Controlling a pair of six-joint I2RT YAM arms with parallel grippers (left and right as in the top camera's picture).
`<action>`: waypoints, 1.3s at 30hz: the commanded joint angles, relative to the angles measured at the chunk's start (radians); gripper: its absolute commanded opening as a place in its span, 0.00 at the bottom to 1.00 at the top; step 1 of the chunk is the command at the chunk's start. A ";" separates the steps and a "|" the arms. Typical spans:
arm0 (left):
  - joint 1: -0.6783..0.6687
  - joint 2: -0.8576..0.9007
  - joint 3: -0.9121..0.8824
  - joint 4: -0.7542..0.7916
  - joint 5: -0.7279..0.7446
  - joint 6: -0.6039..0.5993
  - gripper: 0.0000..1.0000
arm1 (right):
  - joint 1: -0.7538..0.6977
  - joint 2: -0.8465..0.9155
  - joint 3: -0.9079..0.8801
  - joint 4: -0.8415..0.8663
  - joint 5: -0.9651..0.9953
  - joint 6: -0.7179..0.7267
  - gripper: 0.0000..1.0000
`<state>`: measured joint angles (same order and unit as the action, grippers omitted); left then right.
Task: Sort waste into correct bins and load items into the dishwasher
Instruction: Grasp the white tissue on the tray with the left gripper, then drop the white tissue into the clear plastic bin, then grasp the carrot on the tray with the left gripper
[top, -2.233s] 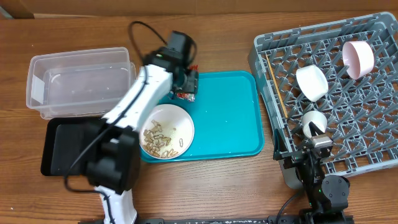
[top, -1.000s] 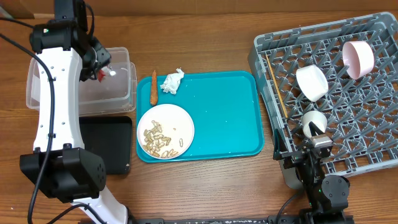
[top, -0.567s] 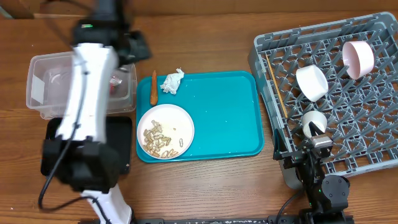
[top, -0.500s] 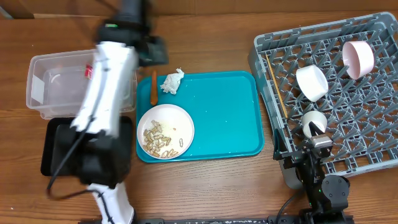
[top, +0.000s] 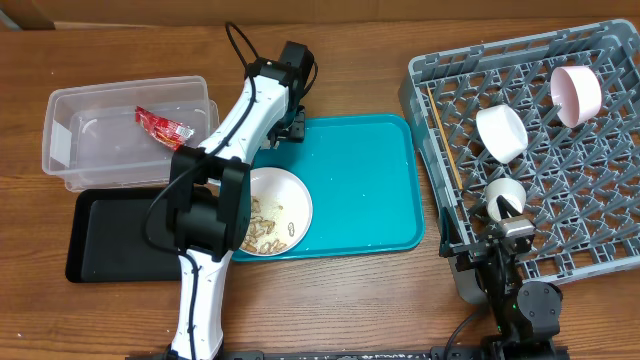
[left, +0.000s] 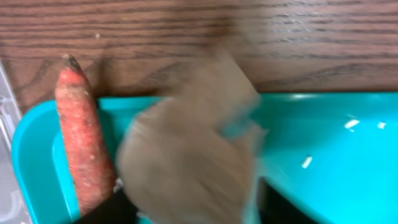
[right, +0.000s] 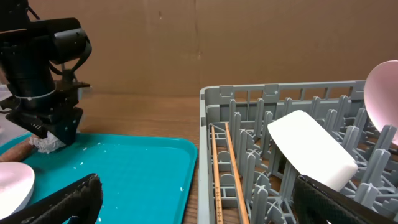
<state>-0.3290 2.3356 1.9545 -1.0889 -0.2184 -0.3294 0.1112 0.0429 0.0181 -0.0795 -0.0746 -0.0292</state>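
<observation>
The red wrapper (top: 163, 125) lies in the clear tub (top: 90, 160). My left gripper (top: 291, 122) is at the far left corner of the teal tray (top: 370, 190), open, with its fingers either side of the crumpled white tissue (left: 186, 155). The left gripper (right: 53, 134) and tissue (right: 45, 144) also show in the right wrist view. The orange carrot stick (left: 81, 143) lies just left of the tissue, on the tray rim. The white plate (top: 298, 200) holds peanut shells (top: 265, 228). My right gripper (right: 205, 208) is open and empty at the grey rack's (top: 560, 150) front edge.
The black tray (top: 110, 240) sits in front of the clear tub. The rack holds a white bowl (top: 500, 132), a pink bowl (top: 576, 95), a small white cup (top: 503, 195) and chopsticks (top: 445, 140) along its left side. My left arm crosses the plate.
The left gripper let the red wrapper go in the clear tub, then swung right and came down over the tissue at the tray's corner. The right arm has not moved.
</observation>
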 joint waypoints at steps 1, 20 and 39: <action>-0.002 -0.007 0.007 -0.001 0.028 0.002 0.13 | -0.007 -0.011 -0.010 0.005 -0.006 0.004 1.00; 0.274 -0.336 0.122 -0.303 -0.051 -0.192 0.16 | -0.007 -0.011 -0.010 0.005 -0.006 0.003 1.00; 0.077 -0.234 -0.112 -0.065 -0.020 -0.032 0.72 | -0.007 -0.011 -0.010 0.005 -0.006 0.004 1.00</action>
<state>-0.2474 2.0235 1.9186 -1.2106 -0.1871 -0.3813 0.1108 0.0429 0.0181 -0.0799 -0.0746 -0.0288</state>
